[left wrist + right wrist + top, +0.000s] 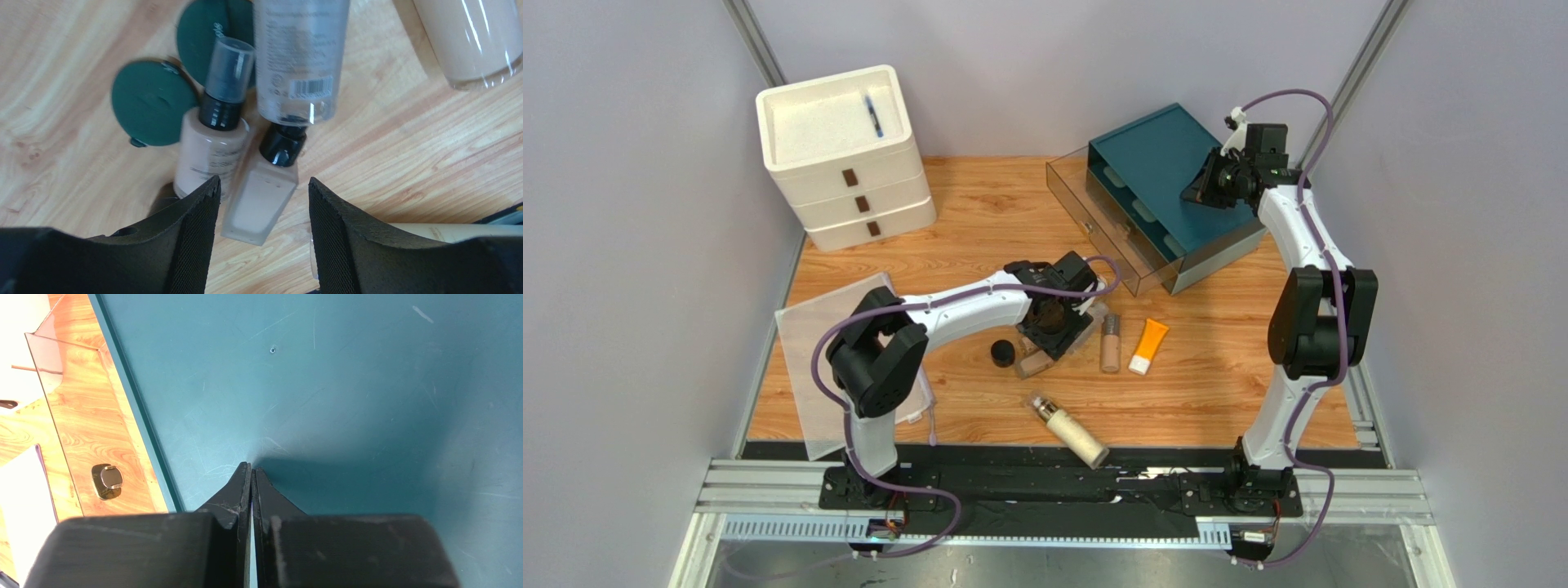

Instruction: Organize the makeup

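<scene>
My left gripper (1051,321) is open and hovers low over a cluster of makeup. In the left wrist view its fingers (196,226) straddle a square beige bottle (261,196) lying on the wood, without touching it. Beside that bottle lie a round beige bottle with a clear cap (212,144), a clear bottle (301,61) and two dark green compacts (150,101). A black jar (1003,354), a beige bottle (1111,343), an orange tube (1149,346) and a cream pump bottle (1071,430) lie nearby. My right gripper (251,468) is shut and empty over the teal organizer (344,386).
The teal organizer (1161,159) stands at the back right with a clear drawer (1100,227) pulled open. A small gold-coloured piece (107,481) shows in that drawer. A white drawer unit (844,147) with a blue pen (874,116) stands back left. A pale sheet (811,337) lies left.
</scene>
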### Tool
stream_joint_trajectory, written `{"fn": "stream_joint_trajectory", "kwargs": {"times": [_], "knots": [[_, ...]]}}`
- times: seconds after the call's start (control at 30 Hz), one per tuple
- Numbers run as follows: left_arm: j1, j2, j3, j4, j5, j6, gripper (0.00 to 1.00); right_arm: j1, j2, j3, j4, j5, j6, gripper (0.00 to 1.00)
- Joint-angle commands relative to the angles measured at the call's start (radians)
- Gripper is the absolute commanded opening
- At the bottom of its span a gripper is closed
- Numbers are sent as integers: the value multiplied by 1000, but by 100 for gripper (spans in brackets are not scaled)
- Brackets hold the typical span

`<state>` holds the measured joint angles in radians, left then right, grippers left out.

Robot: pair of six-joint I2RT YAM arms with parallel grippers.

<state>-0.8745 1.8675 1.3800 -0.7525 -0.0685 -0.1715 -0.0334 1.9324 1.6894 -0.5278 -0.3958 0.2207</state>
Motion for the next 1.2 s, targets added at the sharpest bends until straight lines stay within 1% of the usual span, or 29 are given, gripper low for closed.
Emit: {"fn": "stream_joint_trajectory", "kwargs": {"times": [0.0,0.4,0.6,0.7,0.73,0.77,0.8,0.83,0.9,0.93,0.97,1.0,1.17], "knots": [[-34,-8,-21,2,-5,7,61,9,79,-85,-259,54,-32,4],[-38,70,-15,22,-27,-26,61,9,82,-89,-256,61,-32,3],[-38,81,-53,39,-39,-34,60,9,82,-88,-255,66,-32,2],[-38,99,-59,47,-30,-37,52,9,83,-88,-255,67,-30,2],[-38,108,-58,51,-25,-42,47,9,83,-89,-255,66,-32,2],[-38,111,-59,53,-21,-43,36,9,83,-89,-256,67,-34,2],[-38,114,-55,54,-17,-45,31,9,83,-89,-256,69,-34,2],[-38,120,-53,58,-16,-48,23,9,85,-88,-256,68,-32,2],[-38,122,-50,58,-11,-51,16,9,85,-88,-256,69,-32,2],[-38,118,-50,59,-10,-52,8,9,86,-86,-256,69,-30,2],[-38,114,-52,62,-10,-52,2,9,86,-85,-256,69,-32,2],[-38,111,-52,62,-10,-54,0,9,85,-86,-256,68,-30,2],[-38,12,-61,45,-31,-75,0,9,88,-83,-255,64,-26,2]]}}
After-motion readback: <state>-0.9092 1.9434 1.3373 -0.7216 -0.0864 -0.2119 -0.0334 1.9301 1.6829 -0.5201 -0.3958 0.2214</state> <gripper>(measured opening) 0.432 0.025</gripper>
